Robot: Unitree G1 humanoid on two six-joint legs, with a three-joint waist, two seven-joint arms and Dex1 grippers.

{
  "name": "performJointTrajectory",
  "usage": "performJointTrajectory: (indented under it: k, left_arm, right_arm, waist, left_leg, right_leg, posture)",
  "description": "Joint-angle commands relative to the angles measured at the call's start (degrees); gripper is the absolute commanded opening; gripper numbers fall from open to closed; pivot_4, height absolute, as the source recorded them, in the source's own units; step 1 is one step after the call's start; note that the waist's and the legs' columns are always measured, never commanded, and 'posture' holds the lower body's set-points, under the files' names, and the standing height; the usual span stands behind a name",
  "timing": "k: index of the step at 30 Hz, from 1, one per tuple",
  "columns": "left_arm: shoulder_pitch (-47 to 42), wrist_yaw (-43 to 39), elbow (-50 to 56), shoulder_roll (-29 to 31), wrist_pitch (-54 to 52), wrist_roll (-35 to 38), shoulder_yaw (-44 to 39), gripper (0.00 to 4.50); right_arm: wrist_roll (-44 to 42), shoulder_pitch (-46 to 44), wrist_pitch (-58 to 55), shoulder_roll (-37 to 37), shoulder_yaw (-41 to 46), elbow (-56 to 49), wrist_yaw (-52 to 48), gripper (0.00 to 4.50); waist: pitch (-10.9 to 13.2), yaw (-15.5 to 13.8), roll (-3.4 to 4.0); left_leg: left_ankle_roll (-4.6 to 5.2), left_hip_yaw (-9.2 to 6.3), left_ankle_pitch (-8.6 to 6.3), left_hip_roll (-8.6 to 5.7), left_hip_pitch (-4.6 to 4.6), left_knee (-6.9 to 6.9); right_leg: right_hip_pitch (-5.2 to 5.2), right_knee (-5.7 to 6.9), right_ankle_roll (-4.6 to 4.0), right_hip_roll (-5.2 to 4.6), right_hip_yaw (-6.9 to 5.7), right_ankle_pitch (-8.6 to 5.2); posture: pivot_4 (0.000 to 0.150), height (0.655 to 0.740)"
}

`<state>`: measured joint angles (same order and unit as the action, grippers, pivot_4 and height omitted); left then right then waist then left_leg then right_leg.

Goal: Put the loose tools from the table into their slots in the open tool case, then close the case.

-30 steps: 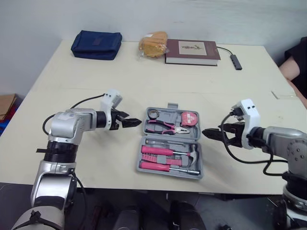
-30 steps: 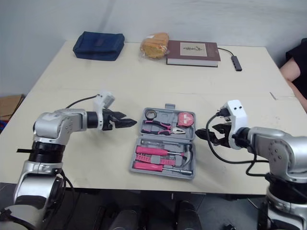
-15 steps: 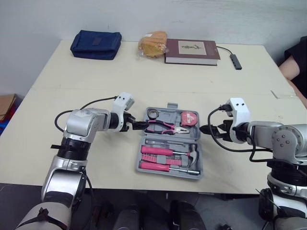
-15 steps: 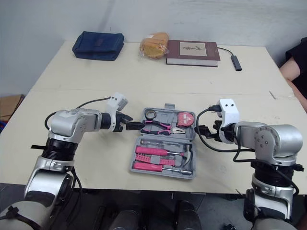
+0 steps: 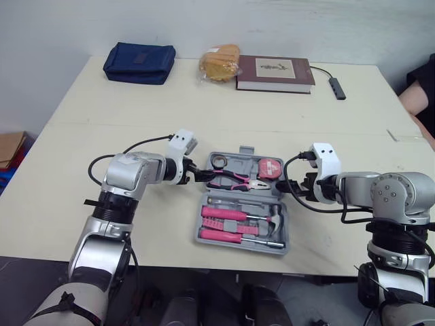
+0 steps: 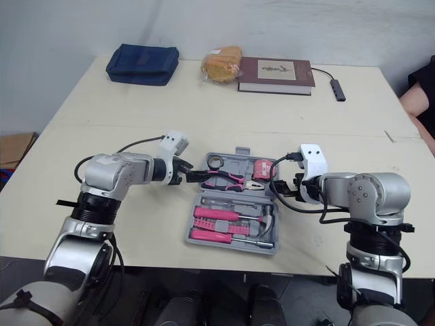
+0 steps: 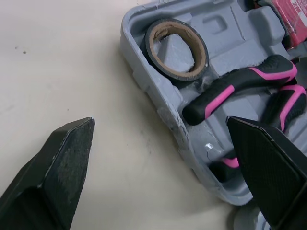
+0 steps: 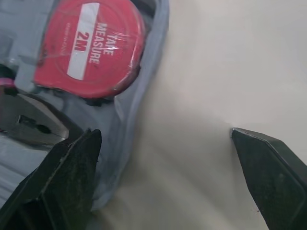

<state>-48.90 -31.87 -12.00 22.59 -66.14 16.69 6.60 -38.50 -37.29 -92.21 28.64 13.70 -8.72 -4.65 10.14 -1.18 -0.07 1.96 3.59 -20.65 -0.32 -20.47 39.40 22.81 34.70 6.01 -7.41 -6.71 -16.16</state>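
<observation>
Grey moulded plastic tool case [image 7: 230,24], glossy red tape measure [image 8: 91,48], matt table [image 5: 204,109]

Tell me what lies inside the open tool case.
Inside the tool case lie a tape roll, pliers, a red tape measure, a pink-handled hammer and another pink-handled tool, probably a screwdriver. What lies beneath them is covered by the tools themselves.

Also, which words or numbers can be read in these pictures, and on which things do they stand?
"TAPE MEASURE": on the red body of the tape measure, lying in the case.
"2M": on its white label.
Book: the cover label is too small to read.
No other text can be read.
</observation>
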Motion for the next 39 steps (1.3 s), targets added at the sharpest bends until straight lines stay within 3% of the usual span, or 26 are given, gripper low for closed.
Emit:
performJointTrajectory:
  k: [1,9,17,20,27,28,33,35,37,39]
  left_arm:
    - [-0.7,0.36,0.16,-0.53,-1.2,0.35,-0.63,4.43]
    - [0.23,0.93,0.12,-0.1,-0.2,-1.51,1.58,4.43]
    - [1.66,0.96,2.66,0.54,1.02,-3.51,6.15,0.93]
    - [2.47,1.0,3.8,-0.65,-0.52,-1.8,4.83,0.01]
    - [2.43,3.25,3.22,-2.96,-0.98,-0.74,-0.54,0.0]
    - [2.36,3.67,3.04,-3.3,-0.99,-0.63,-1.36,0.0]
    - [2.85,4.92,3.11,-4.91,2.53,-0.6,-4.09,0.0]
    - [3.59,5.2,3.38,-5.68,8.55,-1.28,-4.88,0.0]
    - [4.16,5.01,3.35,-6.63,12.6,-0.74,-6.15,0.0]
    - [5.41,3.02,3.55,-7.25,20.25,0.03,-7.61,0.0]
  right_arm:
    - [-1.49,-0.29,-0.29,0.14,-0.2,-0.34,1.04,4.49]
    - [-2.58,0.22,-0.29,-0.55,-0.2,-0.19,2.97,4.49]
    - [-3.28,0.32,-0.29,-2.03,-0.39,-0.32,5.02,4.5]
    - [-4.08,0.26,-0.29,-3.18,0.25,0.06,6.07,3.62]
    - [-5.59,-0.09,-0.29,-5.79,3.75,-0.37,8.94,0.22]
    - [-5.88,-0.09,-0.29,-5.99,4.19,-0.59,9.35,0.02]
    - [-7.42,-0.87,-0.29,-7.64,7.29,-3.03,11.34,0.02]
    - [-7.26,-1.35,-0.29,-8.01,7.86,-4.95,11.13,0.02]
    - [-6.0,-1.34,1.41,-7.41,6.66,-7.6,9.41,0.02]
    - [-3.1,1.8,9.08,-2.32,0.12,-12.78,4.63,0.02]
  waist:
    - [0.0,-0.01,0.0]
    - [0.0,0.0,0.0]
    - [0.0,0.35,0.0]
    - [-0.01,0.89,0.0]
    - [-0.01,1.18,0.01]
    - [-0.01,1.1,0.01]
    - [-0.01,1.09,0.01]
    - [0.0,1.12,0.02]
    - [0.01,1.12,0.03]
    - [0.02,1.05,0.03]
  left_leg:
    - [0.0,0.0,0.0,0.0,0.0,0.0]
    - [0.0,0.01,0.0,0.0,0.01,-0.01]
    - [-0.02,0.02,0.0,0.01,0.06,-0.01]
    - [-0.1,0.04,0.04,0.05,0.18,-0.15]
    - [-0.12,0.04,0.1,0.04,0.21,-0.18]
    - [-0.11,0.04,0.1,0.03,0.21,-0.18]
    - [-0.08,0.02,0.12,0.01,0.18,-0.18]
    - [-0.08,0.01,0.12,0.01,0.13,-0.19]
    - [-0.08,0.02,0.12,0.01,0.07,-0.21]
    - [-0.08,0.04,0.12,0.0,-0.1,-0.21]
  right_leg:
    - [0.0,0.0,0.0,0.0,0.0,0.0]
    - [0.0,-0.01,0.0,0.0,0.01,0.0]
    - [-0.03,0.01,0.0,0.0,0.05,0.0]
    - [-0.07,-0.01,-0.01,0.02,0.09,-0.01]
    - [-0.07,0.04,-0.01,-0.04,0.13,-0.01]
    - [-0.07,0.05,-0.01,-0.06,0.12,-0.01]
    - [-0.06,0.05,-0.01,-0.11,0.12,0.0]
    - [-0.01,0.04,-0.01,-0.11,0.11,0.0]
    - [0.07,0.03,-0.01,-0.11,0.11,0.0]
    - [0.27,0.04,-0.01,-0.08,0.12,0.0]
  posture:
    - [0.15,0.74]
    - [0.15,0.74]
    - [0.15,0.74]
    - [0.15,0.74]
    - [0.15,0.74]
    - [0.15,0.74]
    - [0.15,0.74]
    - [0.15,0.74]
    - [0.15,0.74]
    - [0.15,0.74]
